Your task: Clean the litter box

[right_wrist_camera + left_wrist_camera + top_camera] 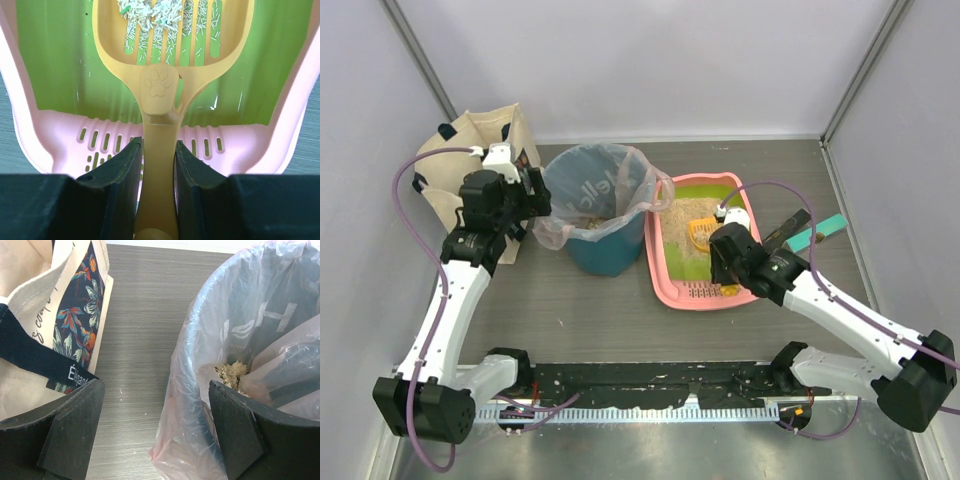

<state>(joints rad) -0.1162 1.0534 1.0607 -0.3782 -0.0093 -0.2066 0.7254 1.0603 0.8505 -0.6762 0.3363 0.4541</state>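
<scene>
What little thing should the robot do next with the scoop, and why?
Probably lift the orange scoop slowly and level. The right pincer is shut on its handle, and its bowl holds litter over the litter box, so loose grains can sift back before the trip to the teal bin.

We look down on a dark, wood-grained table (590, 310) with its load lined up across the far half. A cream canvas tote bag (470, 140) with a floral side panel stands at the left, a teal bin (605, 255) lined with clear plastic just beside it. Right of the bin sits a pink litter box (705, 301), and a partly hidden teal block (830, 228) lies near the right wall.
</scene>
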